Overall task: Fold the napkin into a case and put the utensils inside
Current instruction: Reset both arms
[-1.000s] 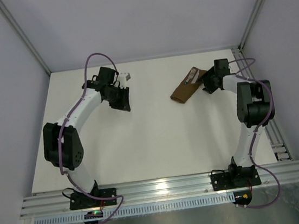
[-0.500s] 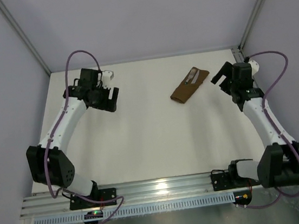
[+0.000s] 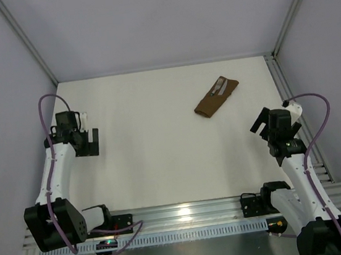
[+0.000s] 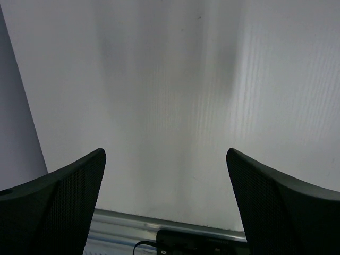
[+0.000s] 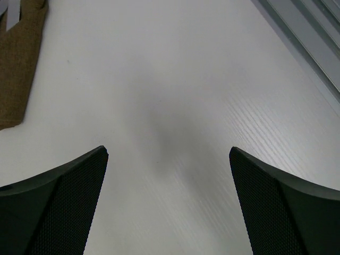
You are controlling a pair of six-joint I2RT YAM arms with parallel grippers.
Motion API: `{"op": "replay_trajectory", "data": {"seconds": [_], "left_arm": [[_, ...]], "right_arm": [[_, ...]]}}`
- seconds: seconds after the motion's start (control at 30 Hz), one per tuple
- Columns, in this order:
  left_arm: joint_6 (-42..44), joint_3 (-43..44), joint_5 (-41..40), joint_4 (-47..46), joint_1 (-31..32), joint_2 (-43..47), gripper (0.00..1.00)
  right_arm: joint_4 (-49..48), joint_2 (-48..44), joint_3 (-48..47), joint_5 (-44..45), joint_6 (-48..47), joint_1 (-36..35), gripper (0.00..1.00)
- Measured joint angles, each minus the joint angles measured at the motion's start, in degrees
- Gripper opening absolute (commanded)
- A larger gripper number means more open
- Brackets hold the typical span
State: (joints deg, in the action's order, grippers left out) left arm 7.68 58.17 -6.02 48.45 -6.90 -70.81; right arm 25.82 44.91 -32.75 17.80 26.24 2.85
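The dark brown napkin lies folded as a narrow case (image 3: 214,99) at the back right of the table, and the pale tips of the utensils (image 3: 220,86) stick out of its far end. Its edge (image 5: 15,69) and a pale utensil tip (image 5: 9,13) also show at the upper left of the right wrist view. My right gripper (image 3: 258,121) (image 5: 169,151) hangs open and empty, well short of the case and to its right. My left gripper (image 3: 89,143) (image 4: 166,154) is open and empty over the table's left side, far from the case.
A metal rail (image 3: 181,214) runs along the near table edge, seen also as the rail (image 4: 159,219) under the left gripper. Another rail (image 5: 313,37) borders the table's right side. Grey walls enclose the left, back and right.
Both arms have pulled back from the far part of the table toward the near sides. Both grippers have opened wide. The case has stayed where it lay.
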Motion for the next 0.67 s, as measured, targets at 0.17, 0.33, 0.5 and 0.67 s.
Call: {"op": "replay_trajectory", "data": {"seconds": [0.17,0.33,0.5,0.67], "left_arm": [[0.48,-3.08,-2.56,-0.13,-0.68,1.33,0.97],[0.33,-3.08,-2.95,-1.14,-0.76,1.36,0.97],[0.33,-3.08,-2.91,-1.46,-0.79,1.36,0.97],[0.33,-3.08,-2.45,-1.46,-0.79,1.36,0.97]], "right_arm": [[-0.09,-1.55,2.21,0.04,-0.44,0.00,0.99],[-0.98,-2.32,2.56,0.02,-0.85,0.00,0.99],[-2.05,-4.17,3.61,-0.55,-1.03,0.00,0.99],[-2.89,-5.70,4.66,-0.66,-1.09,0.00,0.99]]}}
